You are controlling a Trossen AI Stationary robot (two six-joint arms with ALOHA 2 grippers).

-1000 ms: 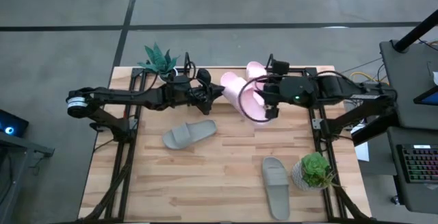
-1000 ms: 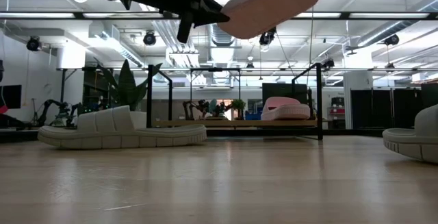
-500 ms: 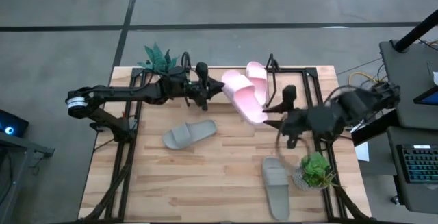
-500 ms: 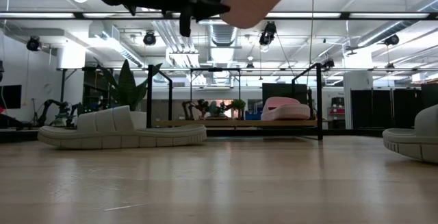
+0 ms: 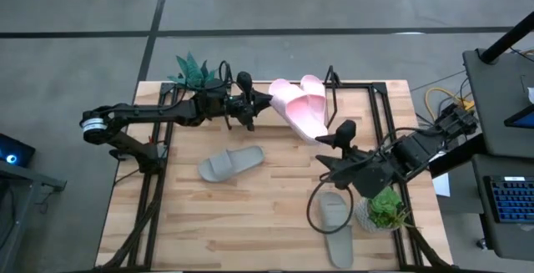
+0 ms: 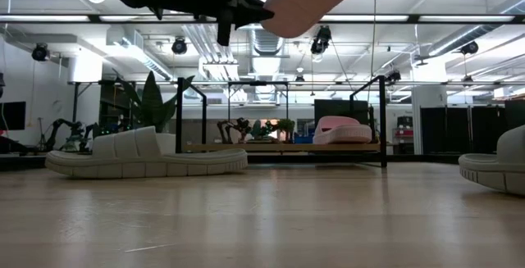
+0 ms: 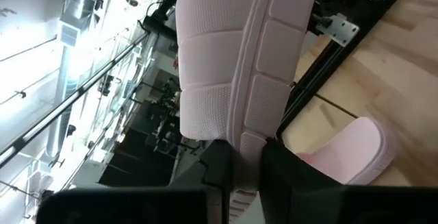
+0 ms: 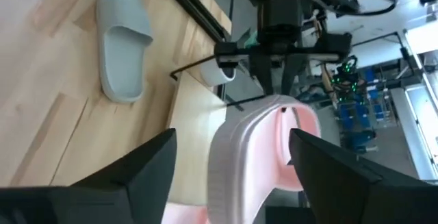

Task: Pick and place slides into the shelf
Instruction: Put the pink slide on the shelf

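Note:
My left gripper (image 5: 264, 103) is shut on a pale pink slide (image 5: 299, 113) and holds it high over the table's far middle, in front of the shelf (image 6: 279, 147). A second pink slide (image 5: 314, 92) rests sole down on the shelf's wooden board. My right gripper (image 5: 332, 146) stands open in the air right of centre, with nothing between its fingers. One grey-green slide (image 5: 231, 163) lies sole down left of centre. Another grey-green slide (image 5: 336, 223) lies near the front right. My left gripper pinches the pink slide's sole rim (image 7: 248, 150) at one end between its two fingers (image 7: 217, 170). It comes in level from the table's left. The slide is lifted clear and turned sole down, reaching away from the fingers toward my right gripper.
A teal plant (image 5: 196, 71) stands at the far left corner and a green potted plant (image 5: 384, 206) at the near right, close to my right arm. Black arm-mount frames run along both table sides. Bare wood lies between the two grey-green slides.
My right gripper has let go of the pink slide, opened wide and swung away toward the table's near right. The slide stays in my left gripper, which has barely moved, and its free end has tipped higher.

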